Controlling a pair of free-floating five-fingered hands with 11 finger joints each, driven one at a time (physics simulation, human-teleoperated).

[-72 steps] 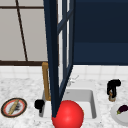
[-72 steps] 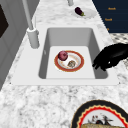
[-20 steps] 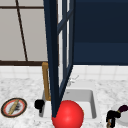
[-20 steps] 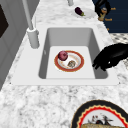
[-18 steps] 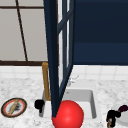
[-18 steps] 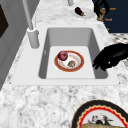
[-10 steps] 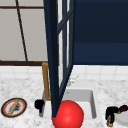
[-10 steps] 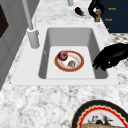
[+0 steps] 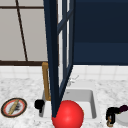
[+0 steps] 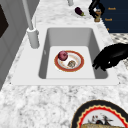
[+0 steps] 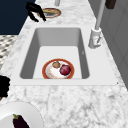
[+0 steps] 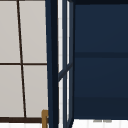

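Sink [image 10: 50, 72] as my reference, white, set in the marbled tabletop [image 10: 37, 100]. Item one, my right hand [image 9: 111, 116]: I see it off the sink's right end at the tabletop's front, fingers curled round a small brown jar [image 9: 109, 122] that it holds just beside a white plate [image 9: 123, 119]; the left side view shows the same hand [image 10: 96, 7] beyond the sink's far end, gripping the jar [image 10: 98, 17]. Item two, eggplant [image 10: 79, 11]: dark purple, lying on that white plate [image 10: 86, 17], close to the jar but apart from it; the right side view has the eggplant [image 11: 18, 121] on the plate [image 11: 27, 112] at the sink's near end. Item three, my left hand [image 9: 39, 103]: at the sink's left front corner, over the rim; in the left side view this hand [image 10: 110, 57] hangs above the front edge with fingers loosely bent downward and nothing in them. Item four, orange-rimmed plate [image 10: 68, 61] on the sink floor, carrying a red apple [image 10: 62, 55] and a small brownish item [image 10: 71, 63] I cannot identify. Item five, faucet [image 10: 31, 30], standing on the sink's back ledge. Item six, patterned plate [image 9: 13, 107] on the tabletop left of the sink, with a tan stick-like thing lying on it. Item seven, red ball [image 9: 68, 114] in front of the sink's front edge, below an open dark-blue cabinet door [image 9: 53, 57].
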